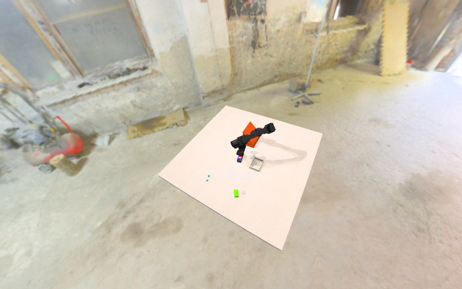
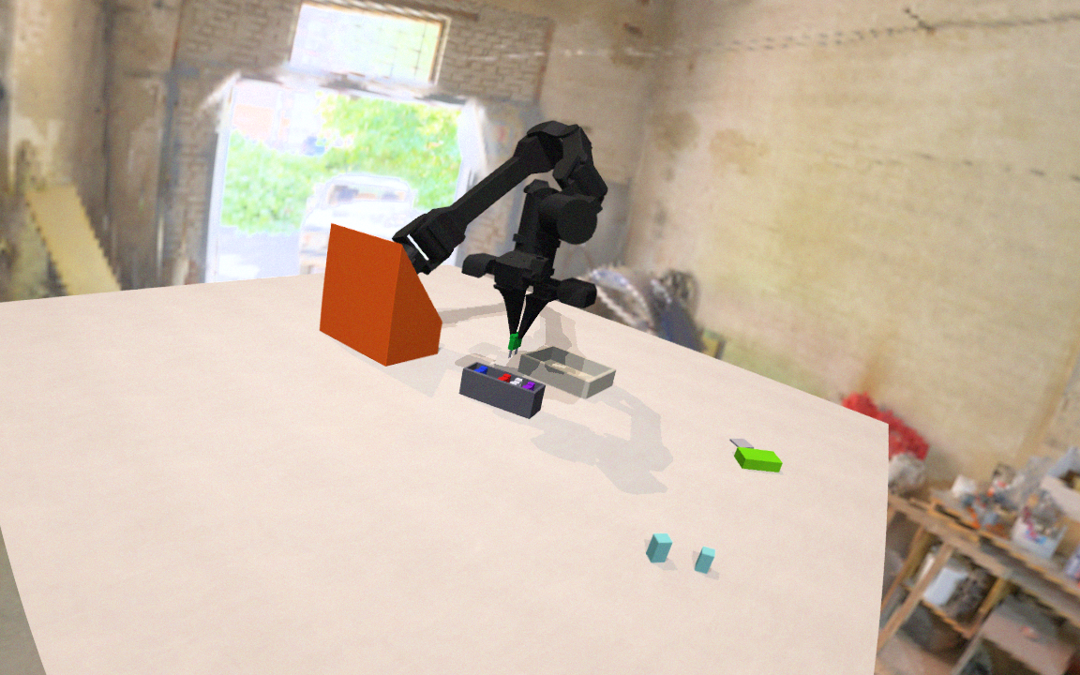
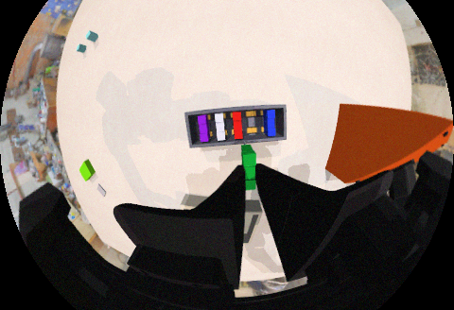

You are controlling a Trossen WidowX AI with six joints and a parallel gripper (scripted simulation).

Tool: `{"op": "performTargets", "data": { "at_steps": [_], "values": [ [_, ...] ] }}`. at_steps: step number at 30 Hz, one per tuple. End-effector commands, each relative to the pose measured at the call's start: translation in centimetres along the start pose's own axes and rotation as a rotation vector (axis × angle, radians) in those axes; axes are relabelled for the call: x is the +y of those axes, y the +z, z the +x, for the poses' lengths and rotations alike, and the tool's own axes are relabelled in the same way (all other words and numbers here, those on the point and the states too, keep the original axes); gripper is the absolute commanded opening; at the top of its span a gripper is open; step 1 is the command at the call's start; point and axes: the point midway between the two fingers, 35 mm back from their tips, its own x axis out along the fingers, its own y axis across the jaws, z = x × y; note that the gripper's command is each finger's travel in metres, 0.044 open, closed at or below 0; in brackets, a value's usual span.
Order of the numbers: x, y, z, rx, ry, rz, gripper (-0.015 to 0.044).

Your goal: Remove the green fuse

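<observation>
My gripper [image 2: 515,336] [image 3: 249,169] is shut on the green fuse [image 2: 514,342] [image 3: 250,163]. It holds the fuse upright above the level of the dark fuse block [image 2: 493,398] [image 3: 188,130], with its prongs hanging free in the exterior view. In the wrist view the block holds a purple fuse [image 3: 202,129], a white fuse [image 3: 219,127], a red fuse [image 3: 237,126] and a blue fuse [image 3: 270,123]; the slot between red and blue is empty. The open grey tray [image 1: 250,167] [image 2: 597,385] stands beside the block. The fingertips are hidden in the top view.
A tall orange wedge-shaped block [image 1: 250,145] [image 2: 355,293] [image 3: 388,142] stands near the arm's base. A lime green block [image 1: 236,193] [image 2: 757,459] [image 3: 87,170] lies beside a small flat grey piece [image 1: 244,192] [image 2: 741,442]. Two small teal blocks [image 2: 659,547] [image 3: 92,36] stand farther off.
</observation>
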Motion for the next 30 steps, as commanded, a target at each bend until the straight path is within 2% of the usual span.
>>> {"op": "performTargets", "data": {
  "at_steps": [1, 18, 30],
  "values": [
    [1.5, -2.4, -0.4, -0.009, 0.010, -0.006, 0.0000],
    [4.2, -14.9, -0.4, 0.017, 0.013, -0.010, 0.0000],
    [4.2, -15.4, 0.5, 0.019, 0.013, -0.011, 0.0000]
  ]
}}
